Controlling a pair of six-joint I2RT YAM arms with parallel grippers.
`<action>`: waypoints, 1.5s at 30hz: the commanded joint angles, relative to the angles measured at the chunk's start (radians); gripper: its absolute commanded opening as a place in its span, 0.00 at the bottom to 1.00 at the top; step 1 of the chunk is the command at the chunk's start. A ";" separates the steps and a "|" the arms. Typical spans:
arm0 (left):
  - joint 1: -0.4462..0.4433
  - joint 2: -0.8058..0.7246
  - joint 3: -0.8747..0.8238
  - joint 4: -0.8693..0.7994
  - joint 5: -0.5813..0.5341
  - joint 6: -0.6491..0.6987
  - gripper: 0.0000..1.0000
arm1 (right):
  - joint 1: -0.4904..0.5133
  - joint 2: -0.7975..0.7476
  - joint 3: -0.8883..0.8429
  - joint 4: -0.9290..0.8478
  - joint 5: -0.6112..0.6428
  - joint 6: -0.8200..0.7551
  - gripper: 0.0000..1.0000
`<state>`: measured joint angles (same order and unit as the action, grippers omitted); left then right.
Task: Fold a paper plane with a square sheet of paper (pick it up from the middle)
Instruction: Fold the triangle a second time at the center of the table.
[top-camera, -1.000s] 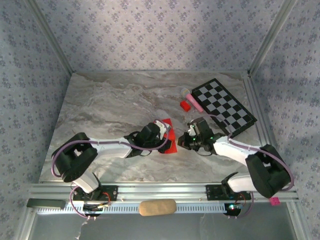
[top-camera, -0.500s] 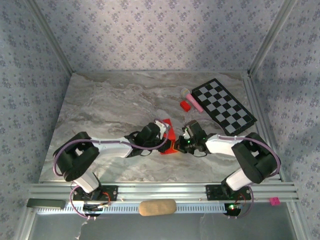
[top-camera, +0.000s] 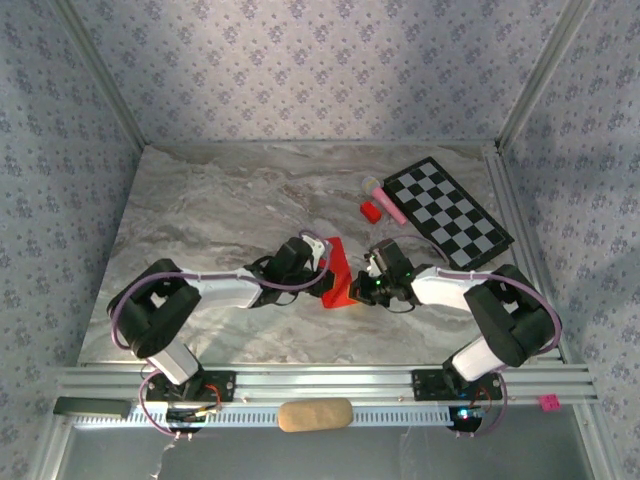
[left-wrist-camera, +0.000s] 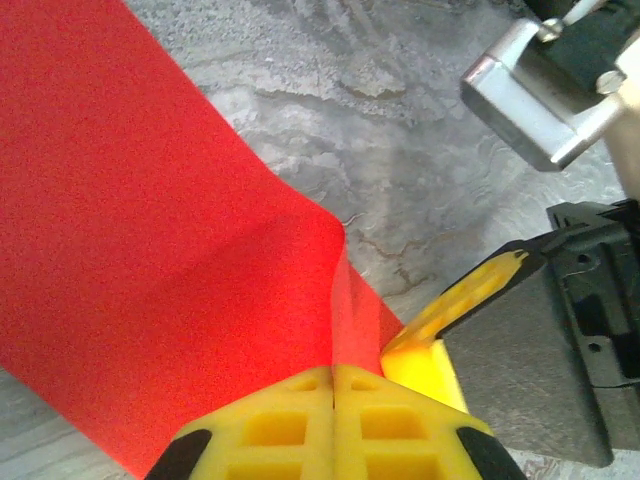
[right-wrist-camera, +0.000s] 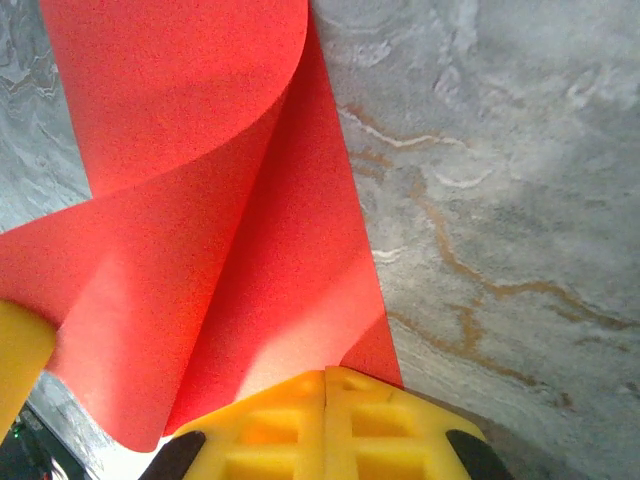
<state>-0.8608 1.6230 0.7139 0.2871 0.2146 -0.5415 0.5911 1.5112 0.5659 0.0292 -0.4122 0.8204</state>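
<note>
Lab rig: wallpapered booth (top-camera: 300, 70), aluminium rails (top-camera: 330, 381).

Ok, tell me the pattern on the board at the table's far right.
The board has black-and-white checks, clearest in the top external view.

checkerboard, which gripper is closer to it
Right. The right gripper pinches the red paper just left of the checkerboard; the left gripper holds the paper's other side, farther from the board.

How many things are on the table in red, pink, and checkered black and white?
Red: 2, the paper sheet and the small block
Pink: 1, the stick
Checkered black and white: 1, the board
Total: 4
</note>
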 joint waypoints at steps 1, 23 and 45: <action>0.010 0.012 0.005 -0.017 0.014 0.038 0.01 | -0.011 0.014 0.004 -0.088 0.030 -0.024 0.00; 0.022 0.056 0.016 -0.029 -0.065 0.089 0.02 | -0.012 0.030 0.020 -0.120 0.027 -0.027 0.00; 0.021 0.081 0.017 -0.016 -0.094 0.098 0.03 | -0.010 0.046 0.032 -0.136 0.030 -0.035 0.00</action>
<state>-0.8440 1.6974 0.7197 0.2588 0.1398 -0.4538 0.5846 1.5230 0.5983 -0.0307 -0.4126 0.8062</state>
